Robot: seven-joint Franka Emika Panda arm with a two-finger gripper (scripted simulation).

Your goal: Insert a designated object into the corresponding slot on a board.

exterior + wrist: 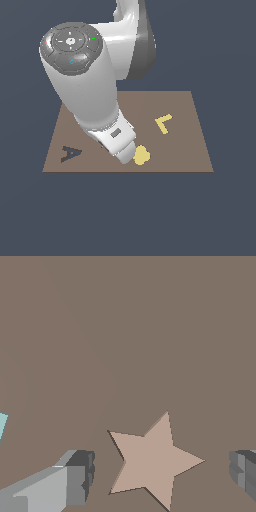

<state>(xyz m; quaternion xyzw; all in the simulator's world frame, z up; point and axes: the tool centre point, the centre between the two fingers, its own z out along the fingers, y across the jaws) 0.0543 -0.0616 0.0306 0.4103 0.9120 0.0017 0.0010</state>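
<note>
The brown board [185,107] lies flat under the arm. On it I see a dark letter A [70,153], a yellow L [164,123] and a yellow rounded blob [142,156]. In the wrist view a tan star [151,460] lies on the board [125,331], between my two fingertips. My gripper [160,476] is open, with one finger [75,478] on one side of the star and the other finger [244,472] on the far side, neither touching it. In the exterior view the arm's wrist [117,142] hides the fingers and the star.
A pale cyan corner [2,425] of another figure shows at the wrist view's edge. The dark grey floor [125,215] surrounds the board. The arm's bulky white link [80,85] covers the board's middle in the exterior view.
</note>
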